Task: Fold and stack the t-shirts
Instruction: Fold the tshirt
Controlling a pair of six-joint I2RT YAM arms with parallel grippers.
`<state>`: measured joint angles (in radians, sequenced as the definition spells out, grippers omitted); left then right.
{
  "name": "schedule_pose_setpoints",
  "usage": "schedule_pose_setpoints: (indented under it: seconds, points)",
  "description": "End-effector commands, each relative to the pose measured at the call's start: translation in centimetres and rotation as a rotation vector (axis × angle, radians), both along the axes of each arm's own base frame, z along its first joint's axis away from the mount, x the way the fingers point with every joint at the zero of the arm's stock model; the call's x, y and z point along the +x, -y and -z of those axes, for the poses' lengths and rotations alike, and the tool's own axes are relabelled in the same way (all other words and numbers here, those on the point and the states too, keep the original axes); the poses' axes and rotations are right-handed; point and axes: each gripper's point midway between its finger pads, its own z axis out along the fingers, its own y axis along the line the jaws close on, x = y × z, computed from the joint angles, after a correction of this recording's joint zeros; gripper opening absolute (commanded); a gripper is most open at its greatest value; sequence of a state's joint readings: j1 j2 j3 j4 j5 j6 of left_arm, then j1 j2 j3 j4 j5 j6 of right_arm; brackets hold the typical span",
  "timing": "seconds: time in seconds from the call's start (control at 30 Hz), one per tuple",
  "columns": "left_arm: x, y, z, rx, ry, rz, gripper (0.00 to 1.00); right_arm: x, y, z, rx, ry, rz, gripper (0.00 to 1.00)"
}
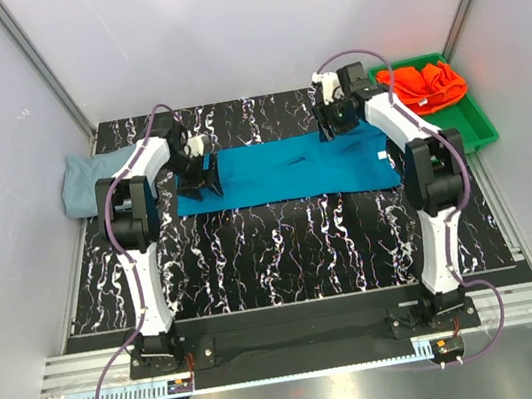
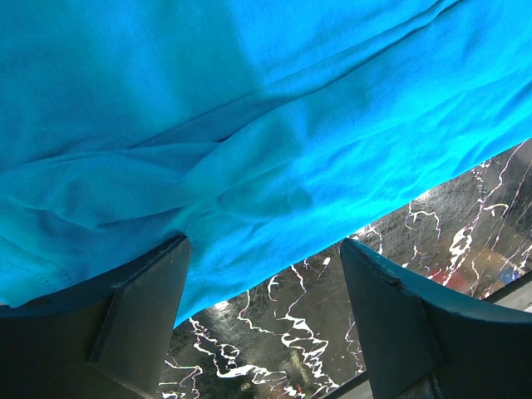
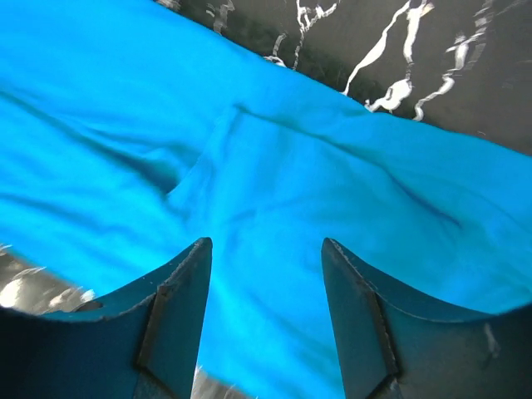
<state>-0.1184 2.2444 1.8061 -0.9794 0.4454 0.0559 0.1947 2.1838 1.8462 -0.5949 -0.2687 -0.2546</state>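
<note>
Teal cloth first: the teal-blue t-shirt lies as a long folded strip across the tabletop. The left pincer is spread wide over its left end and the right pincer is spread over its far right edge, neither pinching anything. The grey-blue t-shirt sits bunched far left and the orange-red t-shirt is heaped in the green tray. Our worry is that grabbing only the top layer would peel the fold open, or uneven lifting would skew the strip.
</note>
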Motion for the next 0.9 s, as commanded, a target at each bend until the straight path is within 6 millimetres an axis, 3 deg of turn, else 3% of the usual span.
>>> schedule_pose_setpoints:
  seconds: [0.0, 0.1, 0.27, 0.4, 0.57, 0.87]
  points:
    - [-0.5, 0.1, 0.1, 0.010, -0.003, 0.015, 0.80, 0.2, 1.1, -7.3, 0.050, 0.150, 0.055, 0.62]
    - [-0.1, 0.2, -0.1, 0.004, 0.002, 0.013, 0.80, -1.7, 2.0, -5.2, 0.194, -0.042, 0.177, 0.62]
    - [2.2, 0.4, -3.6, -0.002, 0.114, 0.031, 0.81, -5.4, 1.2, -0.8, 0.383, -0.282, 0.236, 0.62]
    - [3.5, 0.2, -5.3, 0.008, 0.182, 0.047, 0.82, -5.7, 1.5, 1.8, 0.382, -0.338, 0.244, 0.61]
    - [4.0, -0.3, -3.8, 0.052, 0.173, 0.041, 0.82, -4.7, 1.6, 3.2, 0.368, -0.340, 0.236, 0.61]
    - [7.3, -2.4, -0.7, 0.192, 0.201, 0.032, 0.84, -4.5, 1.4, 5.3, 0.382, -0.388, 0.265, 0.62]
